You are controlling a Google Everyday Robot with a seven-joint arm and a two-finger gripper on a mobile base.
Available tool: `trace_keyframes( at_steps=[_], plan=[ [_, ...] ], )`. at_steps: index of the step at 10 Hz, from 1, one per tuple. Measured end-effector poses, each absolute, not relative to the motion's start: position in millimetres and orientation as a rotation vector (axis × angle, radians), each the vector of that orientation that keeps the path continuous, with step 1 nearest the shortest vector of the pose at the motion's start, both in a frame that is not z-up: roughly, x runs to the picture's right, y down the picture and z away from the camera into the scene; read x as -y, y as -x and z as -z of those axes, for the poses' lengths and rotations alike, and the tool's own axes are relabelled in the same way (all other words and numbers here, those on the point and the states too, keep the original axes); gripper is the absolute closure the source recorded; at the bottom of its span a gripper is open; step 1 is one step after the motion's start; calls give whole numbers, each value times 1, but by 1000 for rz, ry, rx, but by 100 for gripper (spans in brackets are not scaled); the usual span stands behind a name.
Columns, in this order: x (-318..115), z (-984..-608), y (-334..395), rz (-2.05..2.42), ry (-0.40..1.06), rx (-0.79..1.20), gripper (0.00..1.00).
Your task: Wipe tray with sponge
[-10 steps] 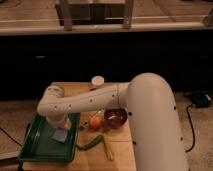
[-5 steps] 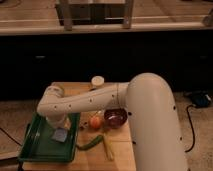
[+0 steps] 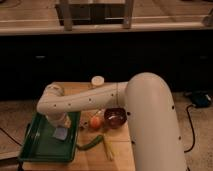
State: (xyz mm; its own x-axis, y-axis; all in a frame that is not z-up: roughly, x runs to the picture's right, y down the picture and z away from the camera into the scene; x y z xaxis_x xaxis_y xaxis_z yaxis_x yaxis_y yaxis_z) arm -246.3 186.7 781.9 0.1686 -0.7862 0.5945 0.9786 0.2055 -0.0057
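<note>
At tabletop's left edge: tray (image 3: 37, 147), sponge (image 3: 60, 133) inside, gripper (image 3: 59, 123) directly above; fingers closed. Sponge likely light, soft, compressible; best pinched across its short sides.

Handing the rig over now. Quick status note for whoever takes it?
Gripper: down over the right half of the tray, right above the sponge.
Sponge: lying flat on the tray floor, directly under the gripper.
Tray: on the left side of the wooden table.
Off the tray, to its right: cucumber, orange fruit, dark red bowl, white cup.
Done: sponge brought onto the tray.
Left: how much is wiped cannot be told; probably continue strokes across the left half.
</note>
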Motion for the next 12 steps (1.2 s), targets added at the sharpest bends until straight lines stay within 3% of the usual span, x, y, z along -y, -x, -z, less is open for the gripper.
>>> trace_keyframes(
  at_steps=[8, 12],
  plan=[
    [-188, -798, 309, 1494, 453, 568, 100],
    [-244, -767, 318, 1594, 463, 639, 100]
  ],
)
